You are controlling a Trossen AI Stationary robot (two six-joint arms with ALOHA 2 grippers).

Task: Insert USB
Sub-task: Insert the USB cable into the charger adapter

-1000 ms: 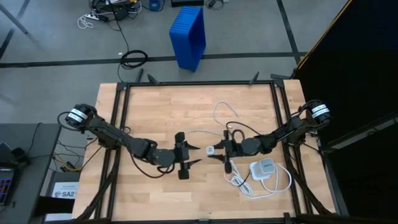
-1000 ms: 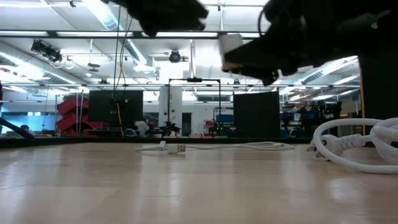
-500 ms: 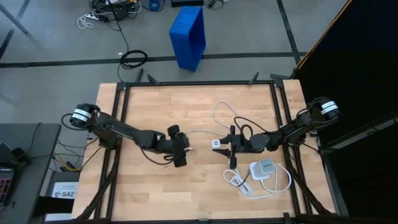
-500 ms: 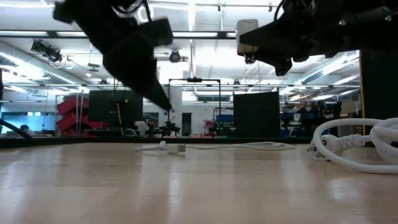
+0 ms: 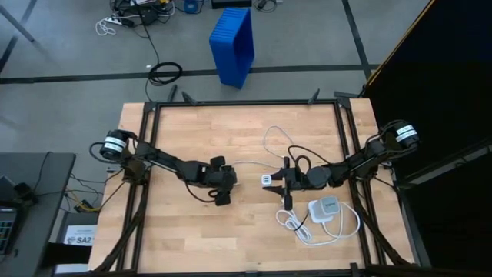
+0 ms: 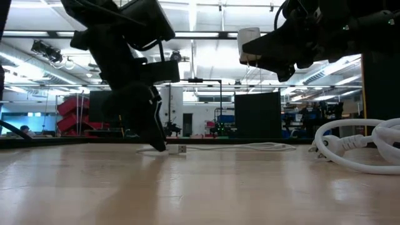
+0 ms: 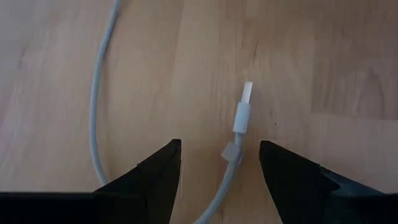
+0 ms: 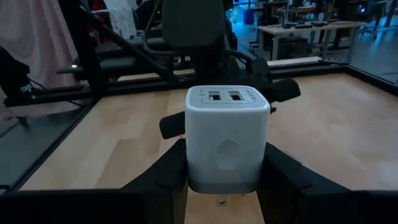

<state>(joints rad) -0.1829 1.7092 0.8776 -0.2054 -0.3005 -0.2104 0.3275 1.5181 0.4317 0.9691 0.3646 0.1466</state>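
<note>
On the table (image 5: 192, 131), my left gripper (image 5: 227, 178) sits just at 9 o'clock of centre, fingers either side of the USB (image 7: 241, 117) plug lying on the wood. My right gripper (image 5: 270, 181) sits at 3 o'clock of it, raised, clamping a charger (image 8: 227, 138). A second charger block (image 5: 325, 208) and coiled cord (image 5: 301, 228) lie at 5 o'clock.

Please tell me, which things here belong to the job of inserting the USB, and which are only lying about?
Belong to the job:
- USB, lying on the table
- small white charger, held up by the right gripper
- left gripper, open around the USB

Lying about:
- thick white cord
- second charger block
- blue bin
</note>
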